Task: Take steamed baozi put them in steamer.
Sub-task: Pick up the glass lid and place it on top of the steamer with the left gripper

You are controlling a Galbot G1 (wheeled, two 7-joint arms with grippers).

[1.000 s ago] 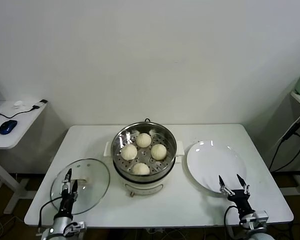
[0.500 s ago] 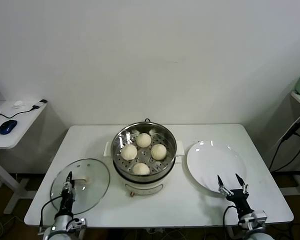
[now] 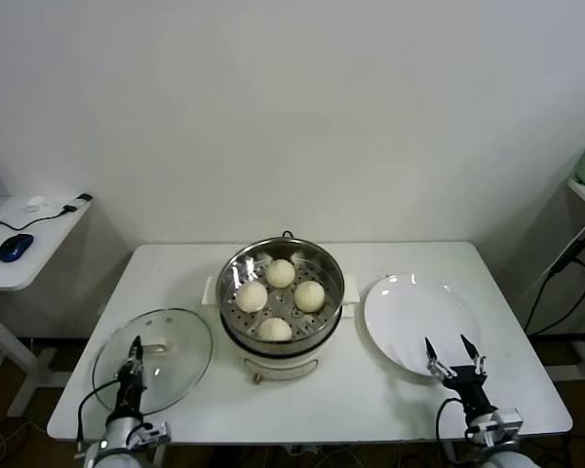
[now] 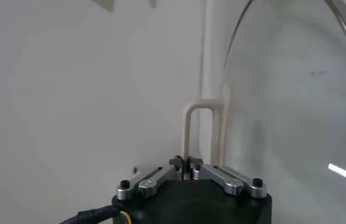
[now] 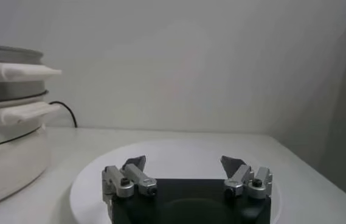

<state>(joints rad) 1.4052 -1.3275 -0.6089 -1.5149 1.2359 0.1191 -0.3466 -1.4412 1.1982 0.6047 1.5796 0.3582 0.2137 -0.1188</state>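
Four cream-white baozi lie on the perforated tray inside the steel steamer (image 3: 232, 275): one at the back (image 3: 280, 273), one left (image 3: 252, 295), one right (image 3: 309, 295), one at the front (image 3: 274, 330). My left gripper (image 3: 134, 357) is at the handle of the glass lid (image 3: 161, 343), left of the steamer. In the left wrist view it (image 4: 186, 162) is shut, with the lid's handle between its tips. My right gripper (image 3: 453, 353) is open and empty over the near edge of the white plate (image 3: 409, 307); it also shows in the right wrist view (image 5: 183, 164).
The lid's white handle (image 4: 204, 122) and glass (image 4: 294, 91) fill the left wrist view. The steamer's side (image 5: 8, 122) stands left of the plate (image 5: 179, 152) in the right wrist view. A side desk with a mouse (image 3: 15, 247) is far left.
Both grippers have barely moved. The glass lid has shifted a little to the left with the left gripper.
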